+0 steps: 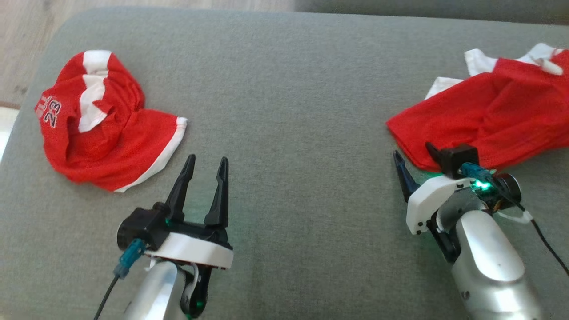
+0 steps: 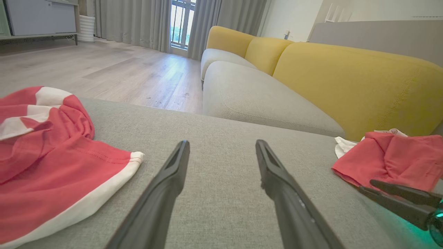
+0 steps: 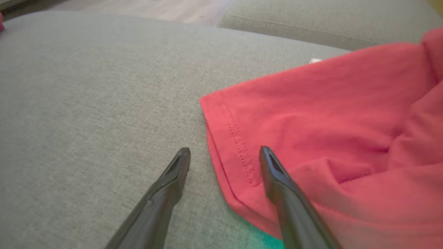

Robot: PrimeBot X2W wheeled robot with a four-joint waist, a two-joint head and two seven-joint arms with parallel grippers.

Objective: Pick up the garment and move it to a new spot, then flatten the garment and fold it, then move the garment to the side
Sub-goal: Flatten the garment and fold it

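Two red garments lie on the grey cushion (image 1: pixel 284 89). A crumpled red garment (image 1: pixel 106 129) with white stripes and the number 23 lies at the left, also in the left wrist view (image 2: pixel 52 166). My left gripper (image 1: pixel 208 158) (image 2: pixel 222 143) stands open over bare cushion to its right, holding nothing. The other red garment (image 1: pixel 493 120) (image 3: pixel 328 114) with white trim lies at the right. My right gripper (image 1: pixel 412 150) (image 3: pixel 225 152) is open at its near left hem, one finger over the cloth and one over the cushion.
A grey and yellow sofa (image 2: pixel 311 76) stands beyond the cushion's far edge, with wooden floor (image 2: pixel 121 69) to its left. The right gripper's fingers (image 2: pixel 398 199) show at the lower right of the left wrist view. A wide bare stretch of cushion lies between the garments.
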